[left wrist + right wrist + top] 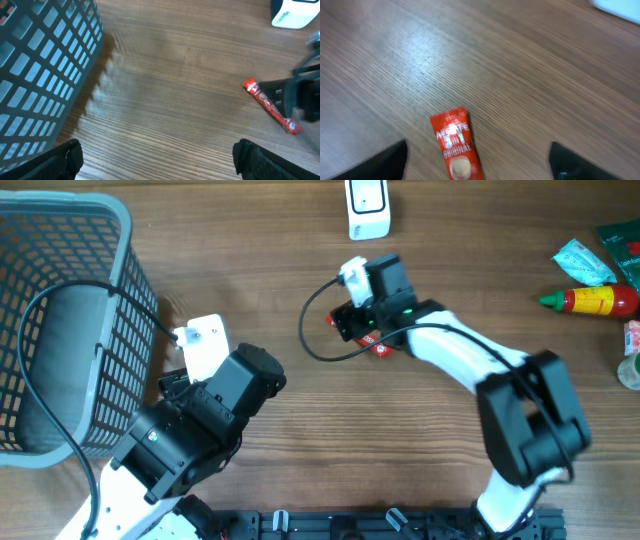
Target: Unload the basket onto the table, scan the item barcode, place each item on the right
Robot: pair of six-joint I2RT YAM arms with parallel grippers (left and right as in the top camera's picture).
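Note:
The item is a red Nescafe 3 in 1 sachet [456,145], lying flat on the wooden table. My right gripper [480,162] is open and hovers low over it, one finger on each side and neither touching it. From above, the right gripper [358,320] covers only the middle of the sachet [379,347]. The left wrist view shows the sachet [272,106] at the right, far from my open, empty left gripper [160,160]. A white scanner [367,208] stands at the table's far edge, beyond the sachet.
A grey mesh basket [60,320] fills the left side, close beside my left arm [200,420]. A ketchup bottle [595,301] and a green packet [585,262] lie at the far right. A black cable [312,335] loops left of the right gripper.

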